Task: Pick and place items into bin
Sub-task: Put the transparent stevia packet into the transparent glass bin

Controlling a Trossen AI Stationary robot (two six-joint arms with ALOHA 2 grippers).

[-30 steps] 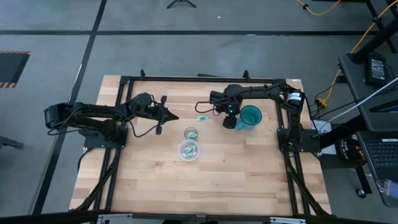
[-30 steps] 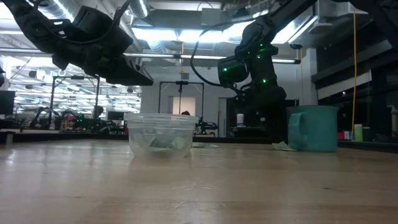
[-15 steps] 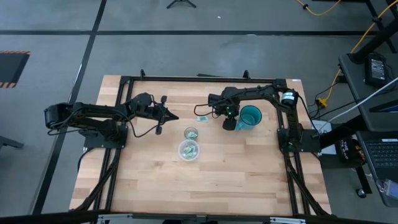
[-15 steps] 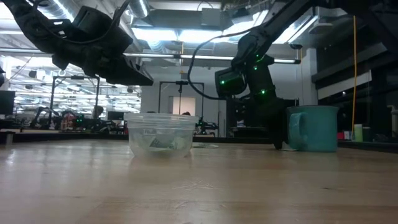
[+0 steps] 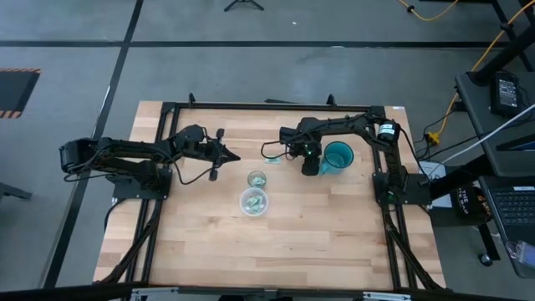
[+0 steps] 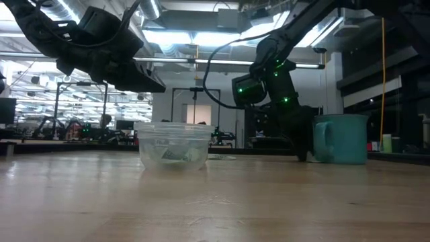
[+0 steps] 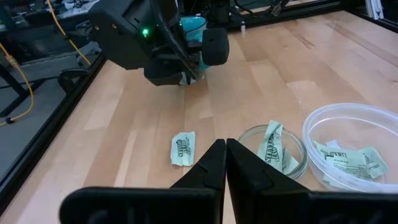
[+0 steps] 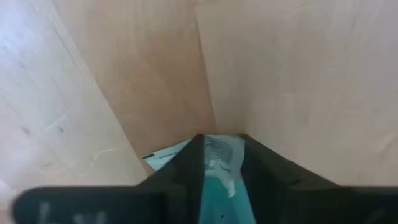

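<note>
My right gripper (image 5: 309, 170) stands fingers-down on the table right next to the teal mug (image 5: 338, 155), closing on a teal-green and white packet (image 8: 217, 163). In the low view the gripper (image 6: 302, 156) reaches the table top beside the mug (image 6: 342, 138). Another packet (image 5: 272, 159) lies flat on the table left of it, also in the left wrist view (image 7: 183, 148). More packets lie in the clear bin (image 5: 254, 201) and in a small clear dish (image 5: 257, 178). My left gripper (image 5: 236, 158) hovers shut and empty over the table's left half. My right gripper has the packet between its two fingers (image 8: 194, 155), which point straight down from above. The fingers are on the packet's middle part (image 8: 219, 149). One corner of the packet (image 8: 166, 153) sticks out sideways and lies on the wood.
The mug stands close to the right gripper on its right side. The bin (image 6: 175, 144) and the small dish (image 7: 273, 149) sit near the table's middle. A black frame (image 5: 267, 105) runs along the far edge and both sides.
My right gripper has gone down to the table top beside the mug, onto the packet that lay there; its fingers now hide that packet in the low view. The mug and the other packets have stayed in place.
</note>
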